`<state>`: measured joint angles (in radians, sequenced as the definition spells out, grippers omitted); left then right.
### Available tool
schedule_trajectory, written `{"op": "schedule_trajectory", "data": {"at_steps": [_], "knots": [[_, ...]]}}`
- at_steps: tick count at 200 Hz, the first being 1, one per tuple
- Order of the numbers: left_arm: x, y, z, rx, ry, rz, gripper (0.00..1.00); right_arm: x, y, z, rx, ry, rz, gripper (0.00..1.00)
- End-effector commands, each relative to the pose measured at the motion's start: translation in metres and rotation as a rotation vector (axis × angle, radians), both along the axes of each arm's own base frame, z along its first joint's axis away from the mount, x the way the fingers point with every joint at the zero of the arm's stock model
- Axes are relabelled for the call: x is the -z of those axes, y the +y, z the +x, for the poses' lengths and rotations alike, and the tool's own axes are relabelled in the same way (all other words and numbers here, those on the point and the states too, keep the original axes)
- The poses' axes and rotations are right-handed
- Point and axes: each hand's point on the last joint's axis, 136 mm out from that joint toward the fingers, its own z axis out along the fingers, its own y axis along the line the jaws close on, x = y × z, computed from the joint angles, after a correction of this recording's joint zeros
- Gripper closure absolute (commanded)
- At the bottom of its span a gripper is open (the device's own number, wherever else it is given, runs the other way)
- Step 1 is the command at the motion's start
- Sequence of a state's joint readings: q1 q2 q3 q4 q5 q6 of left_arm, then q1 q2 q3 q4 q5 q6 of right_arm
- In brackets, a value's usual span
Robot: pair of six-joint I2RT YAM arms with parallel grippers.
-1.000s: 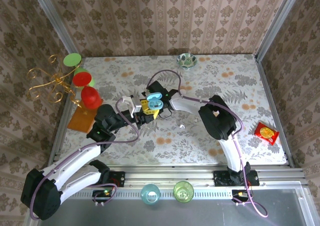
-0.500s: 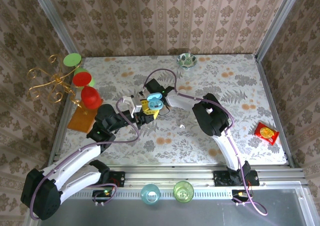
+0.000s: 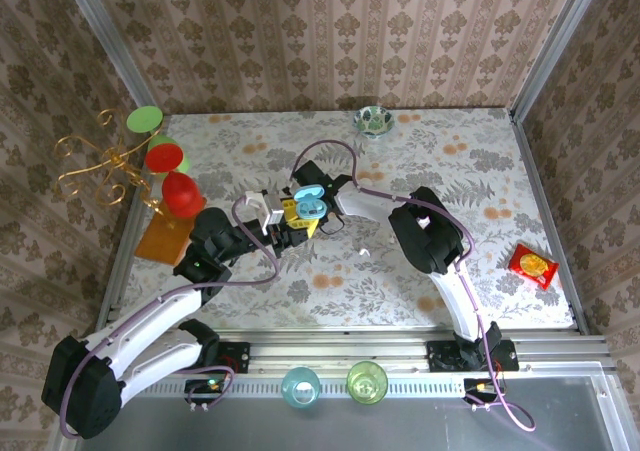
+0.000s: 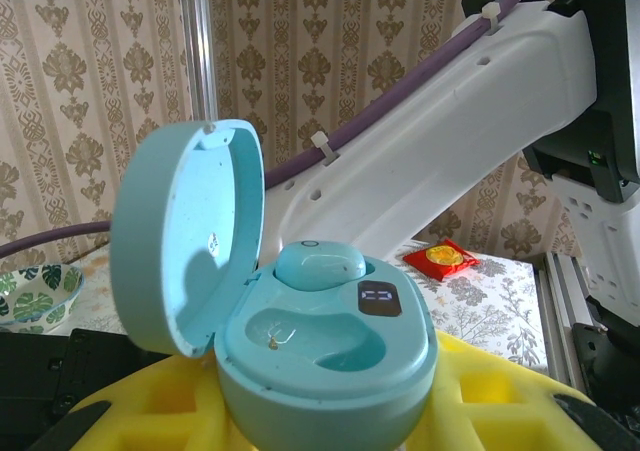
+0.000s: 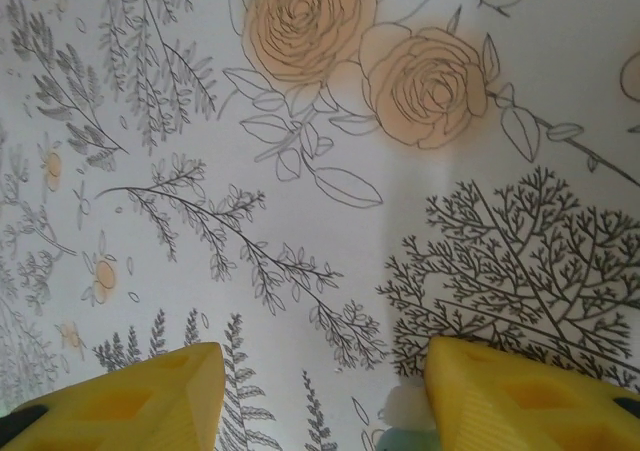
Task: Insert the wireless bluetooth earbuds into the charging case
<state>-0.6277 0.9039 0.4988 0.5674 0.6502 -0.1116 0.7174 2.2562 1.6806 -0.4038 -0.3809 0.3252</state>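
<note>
The pale-blue charging case [image 4: 330,356] stands open between yellow fingers, its lid [image 4: 185,236] tipped up to the left. My left gripper [image 4: 325,416] is shut on its base. One pale-blue earbud [image 4: 320,266] sits in the far socket, and the near socket [image 4: 315,339] is empty. From above, the case [image 3: 308,205] is at the table's middle left, held by my left gripper [image 3: 293,219]. My right gripper [image 5: 325,371] hangs open over the cloth beside it, a small white and pale-blue piece between its yellow fingers [image 5: 500,391]. A tiny white piece [image 3: 363,254], perhaps an earbud, lies on the cloth.
A red snack packet [image 3: 533,265] lies at the right edge. A patterned bowl [image 3: 372,120] stands at the back. A gold stand with red and green discs [image 3: 150,156] and an orange block [image 3: 163,239] crowd the left edge. Two cups [image 3: 300,384] [image 3: 367,381] sit on the front rail.
The right arm's elbow has shifted a little to the left, its wrist staying by the case. The left arm and the case have not moved.
</note>
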Motion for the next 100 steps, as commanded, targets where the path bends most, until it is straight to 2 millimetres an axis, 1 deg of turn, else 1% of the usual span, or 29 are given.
{"op": "schedule_trajectory", "data": {"at_steps": [1, 25, 42, 70, 100], "knots": [[-0.015, 0.002, -0.005, 0.005, -0.044, -0.026, 0.80, 0.010, -0.033, -0.007, 0.017, -0.018, -0.166, 0.43], [-0.012, 0.002, -0.007, 0.005, -0.040, -0.019, 0.80, 0.005, -0.053, -0.007, 0.038, -0.067, -0.234, 0.47], [-0.010, 0.002, -0.005, 0.004, -0.036, -0.018, 0.80, 0.006, -0.061, -0.009, 0.050, -0.077, -0.259, 0.51], [-0.012, 0.000, -0.002, 0.005, -0.039, -0.021, 0.80, 0.004, -0.061, -0.011, 0.060, -0.070, -0.254, 0.52], [-0.012, -0.001, -0.002, 0.006, -0.036, -0.023, 0.80, -0.011, -0.054, -0.012, 0.063, -0.092, -0.209, 0.52]]}}
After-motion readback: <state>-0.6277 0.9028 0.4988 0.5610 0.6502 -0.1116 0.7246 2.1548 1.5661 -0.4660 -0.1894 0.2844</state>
